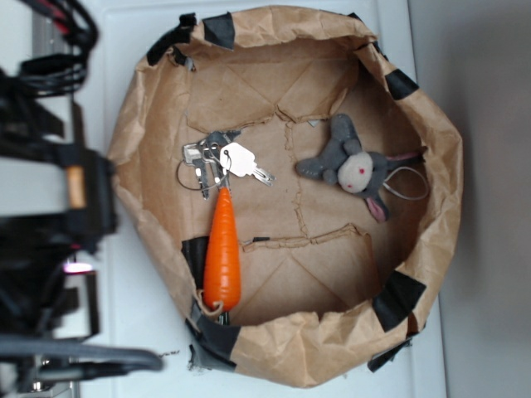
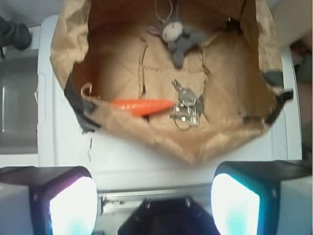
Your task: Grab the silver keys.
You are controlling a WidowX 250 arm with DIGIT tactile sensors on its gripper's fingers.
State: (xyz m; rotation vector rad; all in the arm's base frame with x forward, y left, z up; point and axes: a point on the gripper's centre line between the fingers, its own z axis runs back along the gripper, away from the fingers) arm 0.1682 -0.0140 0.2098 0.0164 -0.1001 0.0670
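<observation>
Keys: small bunch of silver metal keys [image 2: 187, 106] on crumpled brown paper tray [image 2: 215, 142], touching orange carrot toy's [image 2: 142, 105] tip.
Tool: tool [image 2: 154, 208] spread, empty, outside tray's near wall.
Bearing: keys ahead, slightly right of centre.

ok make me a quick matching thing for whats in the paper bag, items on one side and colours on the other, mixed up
Items:
1. keys
2. carrot toy
3. plush bunny
4. paper bag

Colours:
A. grey
B. brown
C. silver
D. orange

Pairs: 1-C, 2-D, 3-A, 4-B
</observation>
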